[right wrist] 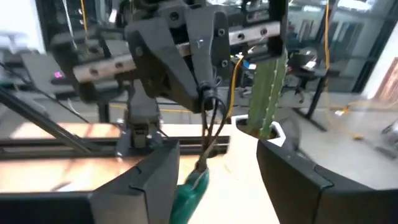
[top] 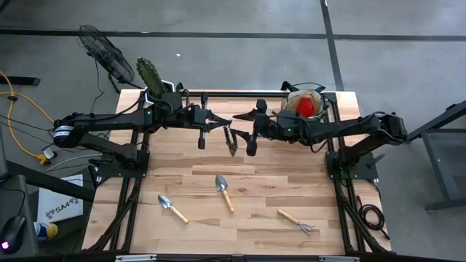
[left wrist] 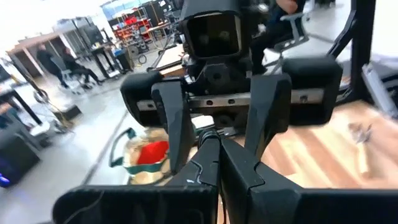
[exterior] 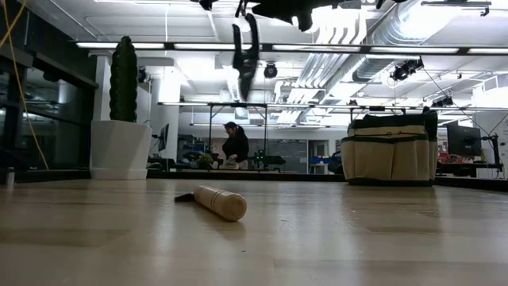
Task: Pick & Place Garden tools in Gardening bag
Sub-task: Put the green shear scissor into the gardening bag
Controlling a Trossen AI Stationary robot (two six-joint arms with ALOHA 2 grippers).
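Both arms meet in mid-air above the worktop (top: pixel 291 189), left of the bag (top: pixel 306 104). The left gripper (top: pixel 222 120) has its fingers pressed together on a pruner (top: pixel 231 138), which dangles handles-down beneath it. The right gripper (top: pixel 244 116) faces it with fingers spread, the pruner's handles between them. Two trowels (top: pixel 224 191) and a rake (top: pixel 297 220) lie on the worktop, in front of the bag. The risk, I judge, is a fumbled handover: a swinging, thinly pinched pruner could slip and fall short of the bag.
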